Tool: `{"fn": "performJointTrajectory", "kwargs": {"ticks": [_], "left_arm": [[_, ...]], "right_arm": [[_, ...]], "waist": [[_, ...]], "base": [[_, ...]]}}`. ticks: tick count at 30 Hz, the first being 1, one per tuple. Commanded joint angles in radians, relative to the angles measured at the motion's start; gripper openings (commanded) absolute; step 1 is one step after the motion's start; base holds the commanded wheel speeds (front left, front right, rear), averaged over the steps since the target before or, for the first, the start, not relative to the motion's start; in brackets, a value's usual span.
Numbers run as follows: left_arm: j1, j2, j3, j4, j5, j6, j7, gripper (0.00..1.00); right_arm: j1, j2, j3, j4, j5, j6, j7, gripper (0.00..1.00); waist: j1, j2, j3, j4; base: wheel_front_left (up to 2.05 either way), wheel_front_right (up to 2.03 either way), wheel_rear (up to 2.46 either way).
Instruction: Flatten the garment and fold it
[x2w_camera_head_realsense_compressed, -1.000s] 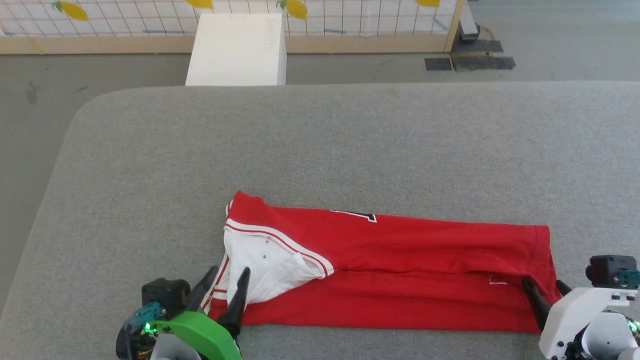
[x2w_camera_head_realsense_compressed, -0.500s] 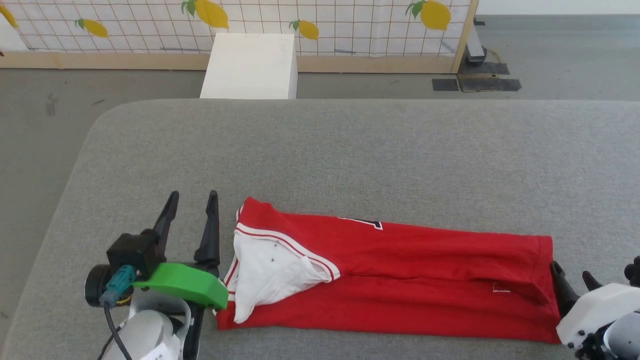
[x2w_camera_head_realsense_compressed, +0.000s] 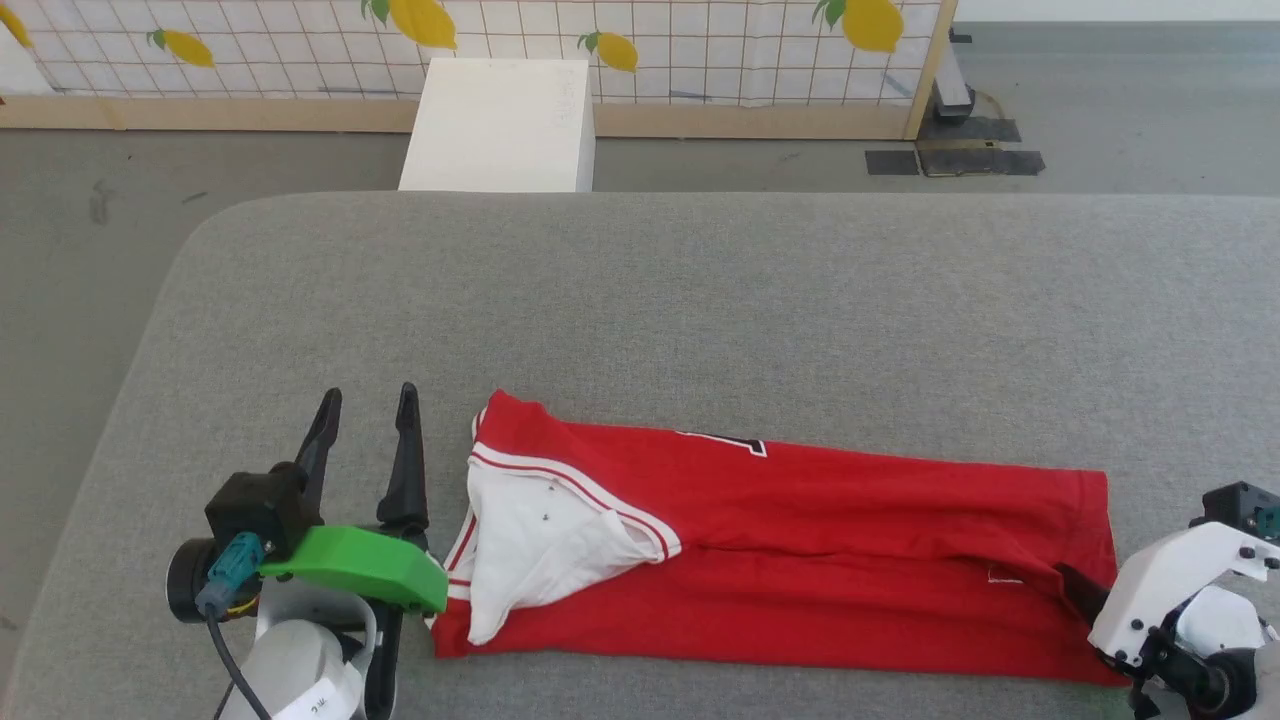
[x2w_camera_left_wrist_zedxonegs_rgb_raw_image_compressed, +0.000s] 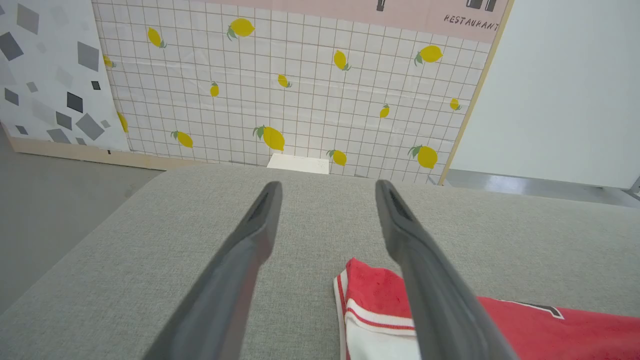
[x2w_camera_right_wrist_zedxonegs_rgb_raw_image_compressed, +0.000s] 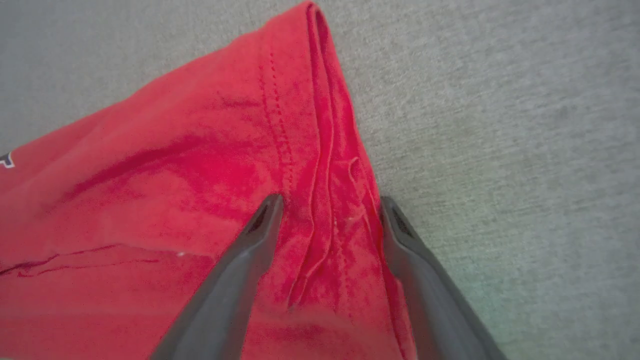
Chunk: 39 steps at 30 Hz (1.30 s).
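Observation:
The garment (x2w_camera_head_realsense_compressed: 800, 560) is a red T-shirt lying as a long folded strip across the near part of the grey table (x2w_camera_head_realsense_compressed: 640, 300). Its white sleeve (x2w_camera_head_realsense_compressed: 535, 545) lies on top at the left end. My left gripper (x2w_camera_head_realsense_compressed: 368, 395) stands open just left of the shirt's left end, touching no cloth; in the left wrist view the left gripper (x2w_camera_left_wrist_zedxonegs_rgb_raw_image_compressed: 327, 185) has a red corner of the garment (x2w_camera_left_wrist_zedxonegs_rgb_raw_image_compressed: 370, 290) beside its right finger. My right gripper (x2w_camera_head_realsense_compressed: 1085, 590) is at the shirt's right hem. In the right wrist view the right gripper (x2w_camera_right_wrist_zedxonegs_rgb_raw_image_compressed: 331, 202) is open, its fingers straddling the bunched hem of the garment (x2w_camera_right_wrist_zedxonegs_rgb_raw_image_compressed: 175, 175).
A white box (x2w_camera_head_realsense_compressed: 495, 125) stands on the floor beyond the table's far edge, in front of a lemon-patterned partition (x2w_camera_head_realsense_compressed: 700, 40). Dark plates (x2w_camera_head_realsense_compressed: 960, 160) lie on the floor at the far right. The table's rounded far left corner is well beyond my left arm.
My left gripper left the sleeve end and now stands open to its left. My right gripper has tipped down over the hem. The camera has shifted too.

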Motion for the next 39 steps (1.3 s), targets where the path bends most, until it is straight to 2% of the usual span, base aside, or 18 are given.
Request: {"fn": "performJointTrajectory", "kwargs": {"ticks": [1, 2, 3, 8, 13, 23, 26, 28, 31, 33, 39], "left_arm": [[0.000, -0.010, 0.010, 0.007, 0.019, -0.012, -0.004, 1.00], [-0.001, -0.015, 0.015, 0.010, 0.026, -0.019, -0.004, 1.00], [-0.001, -0.020, 0.020, 0.013, 0.030, -0.024, -0.004, 1.00], [-0.005, -0.038, 0.046, 0.025, 0.053, -0.048, -0.004, 1.00], [-0.009, -0.052, 0.061, 0.034, 0.070, -0.066, -0.004, 1.00], [-0.018, -0.074, 0.074, 0.042, 0.094, -0.090, -0.004, 1.00], [-0.019, -0.080, 0.081, 0.047, 0.103, -0.099, -0.004, 1.00], [-0.018, -0.082, 0.084, 0.048, 0.107, -0.102, -0.004, 1.00], [-0.015, -0.085, 0.086, 0.049, 0.113, -0.105, -0.004, 1.00], [-0.012, -0.086, 0.090, 0.045, 0.119, -0.107, -0.004, 1.00], [-0.004, -0.092, 0.091, 0.038, 0.128, -0.111, -0.004, 1.00]], "right_arm": [[0.012, 0.022, 0.024, 0.029, 0.019, -0.001, 0.035, 0.28], [0.013, 0.022, 0.034, 0.025, 0.033, -0.001, 0.043, 0.06], [0.015, 0.022, 0.040, 0.019, 0.040, -0.001, 0.045, 0.00], [0.024, 0.022, 0.038, -0.033, 0.020, -0.001, 0.011, 0.00], [0.027, 0.016, -0.033, -0.080, -0.096, -0.001, -0.044, 0.00], [0.006, -0.091, -0.211, -0.059, -0.330, -0.001, -0.201, 0.00], [-0.002, -0.118, -0.226, -0.033, -0.361, -0.001, -0.229, 0.00], [0.007, -0.120, -0.196, -0.042, -0.353, -0.001, -0.214, 0.00], [0.033, -0.115, -0.129, -0.109, -0.328, -0.001, -0.175, 0.00], [0.059, -0.095, -0.085, -0.198, -0.296, -0.001, -0.124, 0.00], [0.172, -0.053, 0.097, -0.599, -0.213, -0.001, 0.098, 0.00]], "waist": [[0.0001, 0.0000, 0.003, 0.003], [0.0001, 0.0000, 0.004, 0.004], [0.0001, 0.0000, 0.004, 0.004], [0.0001, 0.0000, 0.007, 0.002], [0.0001, 0.0000, 0.010, 0.004], [0.0001, 0.0000, 0.032, 0.018], [0.0001, 0.0000, 0.035, 0.026], [0.0001, 0.0000, 0.034, 0.028], [0.0001, 0.0000, 0.032, 0.031], [0.0001, 0.0000, 0.029, 0.031], [0.0001, 0.0000, 0.024, 0.033]], "base": [[0.00, 0.00, 0.00], [0.00, 0.00, 0.00], [0.00, 0.00, 0.00], [0.00, 0.00, 0.00], [0.00, 0.00, 0.00], [0.00, 0.00, 0.00], [0.00, 0.00, 0.00], [0.00, 0.00, 0.00], [0.00, 0.00, 0.00], [0.00, 0.00, 0.00], [0.00, 0.00, 0.00]]}}
